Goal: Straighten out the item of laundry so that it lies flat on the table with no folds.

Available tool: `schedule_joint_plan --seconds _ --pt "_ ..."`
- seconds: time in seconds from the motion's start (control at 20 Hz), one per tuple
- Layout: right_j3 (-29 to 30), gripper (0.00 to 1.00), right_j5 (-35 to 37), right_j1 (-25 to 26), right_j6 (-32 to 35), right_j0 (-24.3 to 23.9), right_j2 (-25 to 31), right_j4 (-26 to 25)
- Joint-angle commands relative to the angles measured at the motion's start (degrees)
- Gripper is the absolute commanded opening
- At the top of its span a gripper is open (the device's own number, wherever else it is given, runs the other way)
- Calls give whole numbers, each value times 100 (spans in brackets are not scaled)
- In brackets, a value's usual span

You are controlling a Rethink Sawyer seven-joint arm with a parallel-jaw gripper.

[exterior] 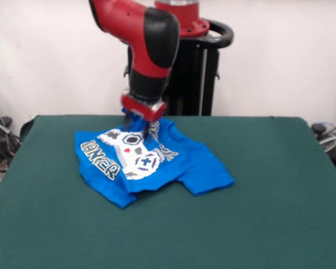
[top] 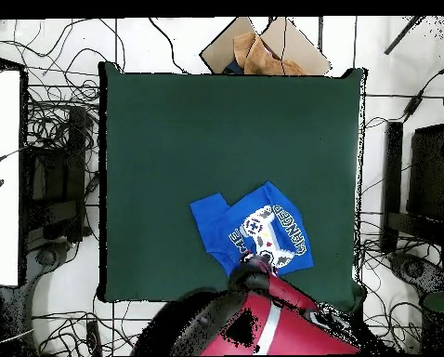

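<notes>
Blue shirt [exterior: 151, 162] lies rumpled on the tabletop [exterior: 269, 224], its far edge under the fingers [exterior: 139, 122], apparently clenched on cloth; pulling could drag it into fresh folds.

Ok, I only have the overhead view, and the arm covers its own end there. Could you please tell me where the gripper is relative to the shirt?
Observer: In the front view the gripper is down low at the T-shirt's edge nearest the pedestal, just beyond the controller print.
Operator: Thank you. Is the cloth lifted there?
Observer: Slightly. A small peak of blue fabric rises to meet the gripper, and the rest lies on the table.
Operator: And is the rest of it flat?
Observer: No. Along the edge facing the front camera, one layer overlaps another and casts a shadow.
</notes>
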Motion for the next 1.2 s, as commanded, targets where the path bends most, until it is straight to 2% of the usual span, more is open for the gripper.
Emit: schedule_joint_plan --seconds 0.05,0.2,0.4,0.5,0.6,0.8,0.9,1.05,1.2 --pt "-40 100 1545 -861 94 42 1076 -366" --pt "-122 100 2013 -1128 124 -40 1271 -466" --pt "-59 100 2050 -1524 448 27 1385 -452" --pt "-83 100 2000 -1634 649 129 1439 -368" --pt "-160 100 1637 -1601 887 285 1433 -298" --pt "-450 100 773 -1409 1423 851 1099 -12" --pt "-602 100 689 -1472 1527 1156 903 199" --pt "-655 100 493 -1558 1643 1320 977 517" --pt "-805 100 486 -1498 1748 1864 608 1021"
